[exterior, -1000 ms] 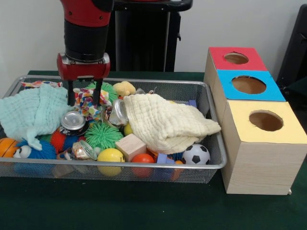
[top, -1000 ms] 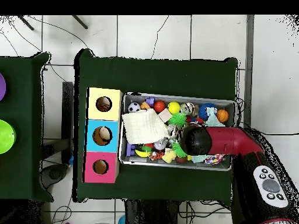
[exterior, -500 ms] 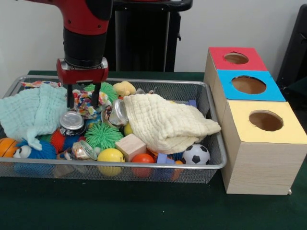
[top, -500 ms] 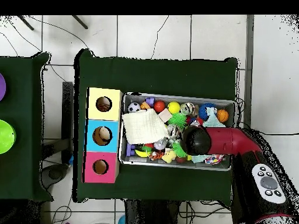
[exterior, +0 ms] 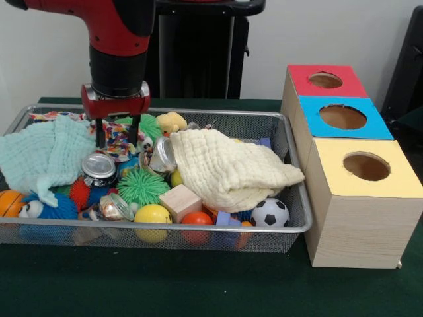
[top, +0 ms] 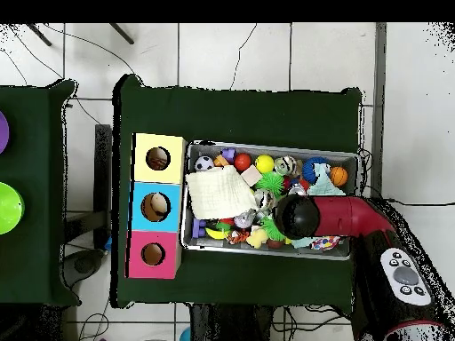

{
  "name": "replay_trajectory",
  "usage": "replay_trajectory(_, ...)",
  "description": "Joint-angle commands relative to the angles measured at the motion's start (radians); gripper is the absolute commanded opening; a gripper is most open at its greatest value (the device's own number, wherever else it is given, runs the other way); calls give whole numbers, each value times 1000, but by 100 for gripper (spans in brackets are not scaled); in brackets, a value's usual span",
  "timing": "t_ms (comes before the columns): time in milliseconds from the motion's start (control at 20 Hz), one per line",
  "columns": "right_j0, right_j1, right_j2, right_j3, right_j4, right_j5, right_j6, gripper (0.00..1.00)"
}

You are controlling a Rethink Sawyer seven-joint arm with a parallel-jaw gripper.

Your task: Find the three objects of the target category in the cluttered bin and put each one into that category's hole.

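Note:
My gripper hangs open over the back left of the wire bin. Its fingertips sit just above a multicoloured cloth, and nothing is held between them. A silver can lies just in front of the gripper, and a second can lies to its right. The sorting box at the right has a red hole, a blue hole and a yellow hole. In the overhead view the arm's wrist hides the gripper above the bin.
A mint cloth covers the bin's left and a cream cloth its middle right. Around them lie a green spiky ball, a wooden block, a yellow ball, a soccer ball and a plush duck.
The gripper has drifted slightly toward the back of the bin, staying open over the multicoloured cloth. That cloth has shifted back a little, but the other objects in the bin have not moved.

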Motion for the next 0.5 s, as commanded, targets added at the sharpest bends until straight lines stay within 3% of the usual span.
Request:
replay_trajectory(50, -5, 60, 3, -36, -26, 126, -43, 100)
replay_trajectory(500, -15, 58, 17, -23, -17, 140, -65, 100)
